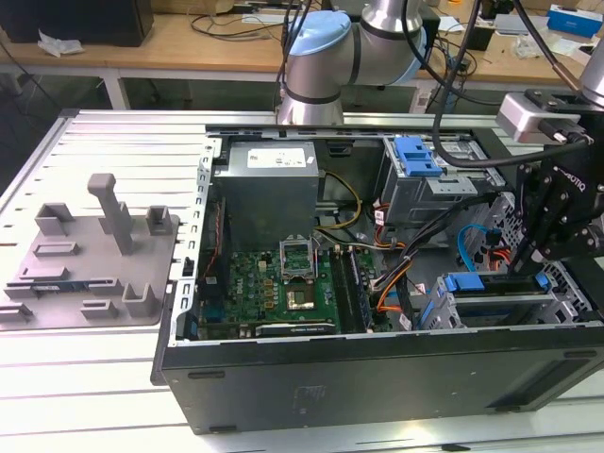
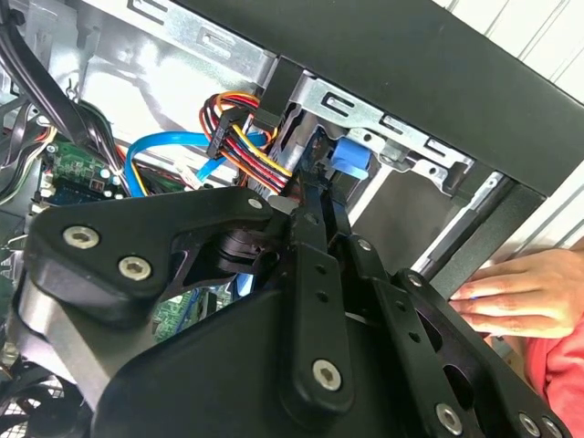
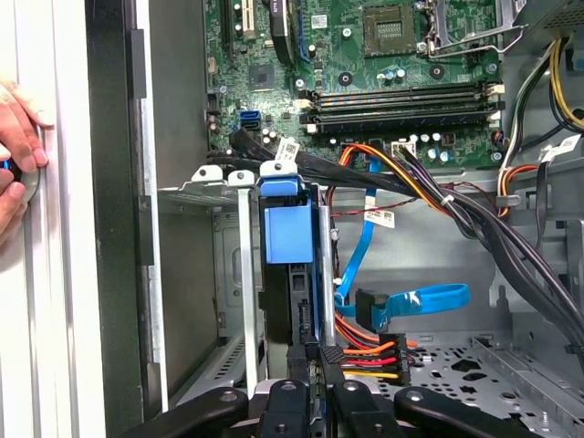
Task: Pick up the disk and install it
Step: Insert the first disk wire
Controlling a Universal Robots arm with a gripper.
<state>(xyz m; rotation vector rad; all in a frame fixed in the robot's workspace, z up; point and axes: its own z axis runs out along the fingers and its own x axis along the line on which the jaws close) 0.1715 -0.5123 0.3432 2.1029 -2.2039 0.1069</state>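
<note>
We judge installation nearly complete: the disk stands on edge in the drive cage of the open case, the hand clenched on its rear edge.

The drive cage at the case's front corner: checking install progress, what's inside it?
In the first wrist view, the disk stands on edge in the drive cage, its blue bracket uppermost. The gripper covers its near end; its connectors are hidden.

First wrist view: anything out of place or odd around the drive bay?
A person's hand is over the table top outside the computer case, on the side of the bay where the gripper holds the disk. The disk itself sits straight in the bay, not skewed.
</note>
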